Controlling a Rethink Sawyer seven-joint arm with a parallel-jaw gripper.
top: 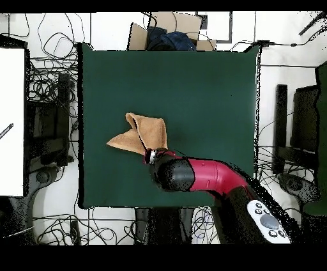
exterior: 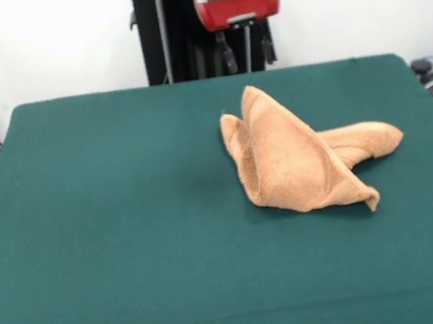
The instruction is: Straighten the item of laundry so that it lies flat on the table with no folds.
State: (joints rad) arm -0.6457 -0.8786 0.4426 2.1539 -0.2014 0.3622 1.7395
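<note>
The item of laundry (exterior: 297,159) is an orange-tan towel lying crumpled right of the middle of the green table (exterior: 112,225). It is folded over itself, with a raised peak at the far side and a flap sticking out to the right. My gripper (exterior: 240,68) hangs in the air above and behind the peak, open, with nothing between its fingers and not touching the cloth. In the overhead view the towel (top: 144,134) lies left of centre on the table (top: 211,96). There the red arm (top: 198,178) reaches in from the bottom right, and its black end covers the towel's lower edge.
Tangled cables (top: 51,96) lie on the floor on both sides of the table. A cardboard box (top: 169,29) sits beyond one table edge, and a white panel (top: 11,121) stands at the left. The black pedestal post (exterior: 169,23) rises behind the table.
</note>
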